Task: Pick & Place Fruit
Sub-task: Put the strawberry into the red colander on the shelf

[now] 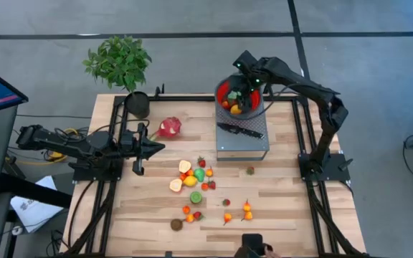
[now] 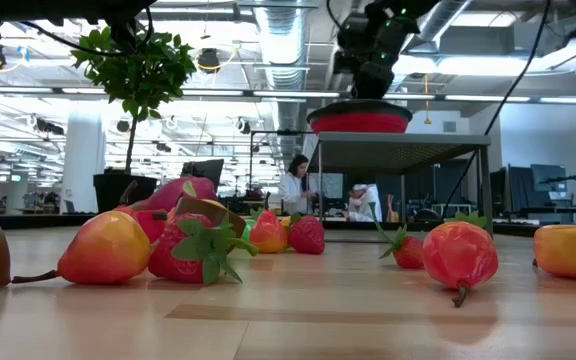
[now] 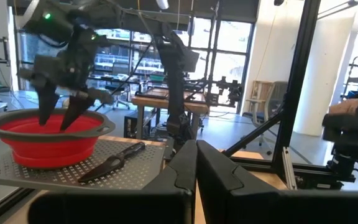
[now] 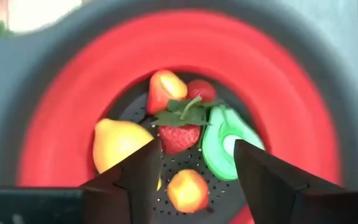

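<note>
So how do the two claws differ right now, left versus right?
The left claw is shut and empty, parked above the table's left side; the right claw is open, reaching over the red bowl on the raised metal stand. The left claw points along the table, while the right claw points down at the fruit in the bowl. Neither holds anything.

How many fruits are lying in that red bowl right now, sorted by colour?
Inside the red bowl, seen from the right wrist view:
Red strawberries: 2
Orange fruits: 2
Yellow lemon: 1
Green avocado half: 1
Total: 6
</note>
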You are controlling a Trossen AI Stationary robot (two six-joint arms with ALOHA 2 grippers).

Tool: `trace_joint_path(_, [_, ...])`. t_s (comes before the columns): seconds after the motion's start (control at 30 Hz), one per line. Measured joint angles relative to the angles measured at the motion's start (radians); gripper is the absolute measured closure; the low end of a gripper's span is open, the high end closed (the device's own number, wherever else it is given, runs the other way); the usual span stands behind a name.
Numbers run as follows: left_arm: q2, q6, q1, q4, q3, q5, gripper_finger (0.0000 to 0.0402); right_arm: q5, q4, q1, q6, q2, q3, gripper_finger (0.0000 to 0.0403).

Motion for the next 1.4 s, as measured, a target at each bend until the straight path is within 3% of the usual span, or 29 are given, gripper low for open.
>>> trace_joint_path(0.4, [0.0,0.0,0.0,0.0,0.0,0.0,0.0399,-0.044,-0.022,0.008,0.17,-0.133,0.0,0.0337])
trace_joint_path(0.6, [0.0,0.0,0.0,0.0,0.0,0.0,0.0399,-0.09,-0.069,0.079,0.191,-0.17,0.0,0.0397])
trace_joint_path(0.97, [0.0,0.0,0.0,0.0,0.0,0.0,0.0399,-0.091,-0.098,0.291,0.365,-0.262,-0.015,0.0399])
trace_joint_path(1.13, [0.0,0.0,0.0,0.0,0.0,0.0,0.0399,-0.089,-0.054,0.385,0.469,-0.328,-0.135,0.0401])
trace_joint_path(1.4, [0.0,-0.003,0.0,0.0,0.0,0.0,0.0399,-0.022,0.175,0.545,0.712,-0.477,-0.425,0.0401])
